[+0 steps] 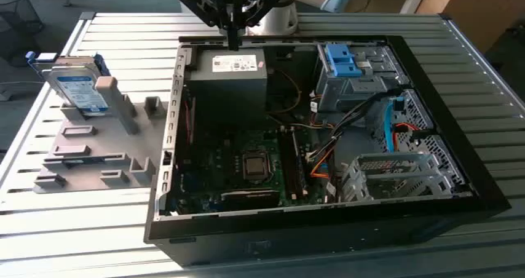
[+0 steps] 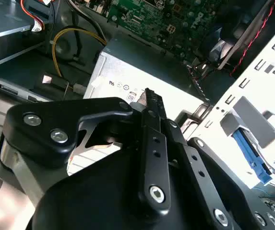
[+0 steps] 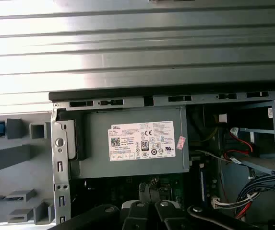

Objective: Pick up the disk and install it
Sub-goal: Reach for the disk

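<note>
Gripper (image 1: 235, 43) clenched, empty, hovering just over power supply (image 1: 233, 69) at rim of open PC case (image 1: 328, 232). Disk (image 1: 76, 88) well apart from gripper, upright in grey holder (image 1: 90, 149) on bench (image 1: 74, 235). Not picked up yet; grasp and install both left.

A white sticker (image 3: 142, 140) with fine print, a code square and round marks sits on the grey power supply (image 3: 96, 158), with a small pink tag (image 3: 181, 142) beside it. The white-and-blue label (image 1: 86, 99) on the disk (image 1: 70, 75), high on the exterior view's left, is too small to read.
</note>
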Action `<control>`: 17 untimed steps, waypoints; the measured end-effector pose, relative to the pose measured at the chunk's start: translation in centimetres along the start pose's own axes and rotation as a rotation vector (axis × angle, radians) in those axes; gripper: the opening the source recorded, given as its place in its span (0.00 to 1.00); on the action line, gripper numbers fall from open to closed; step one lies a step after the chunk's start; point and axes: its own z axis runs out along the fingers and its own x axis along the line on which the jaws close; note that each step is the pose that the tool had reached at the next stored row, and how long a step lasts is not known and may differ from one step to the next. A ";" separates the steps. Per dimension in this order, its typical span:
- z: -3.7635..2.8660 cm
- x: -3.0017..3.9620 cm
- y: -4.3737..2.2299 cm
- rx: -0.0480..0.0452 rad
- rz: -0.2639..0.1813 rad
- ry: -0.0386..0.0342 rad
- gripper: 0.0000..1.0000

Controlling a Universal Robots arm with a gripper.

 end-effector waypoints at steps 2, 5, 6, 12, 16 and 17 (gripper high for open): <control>0.00 0.14 -0.01 0.0000 0.000 0.0001 0.11; 0.03 0.38 -0.03 0.0000 0.000 0.0000 0.11; 0.03 0.41 -0.03 0.0000 0.000 0.0000 0.11; 0.02 0.52 -0.04 0.0000 0.000 0.0000 0.11; 0.02 0.58 -0.04 0.0000 0.000 0.0000 0.11; 0.02 0.60 -0.05 0.0000 0.000 0.0000 0.11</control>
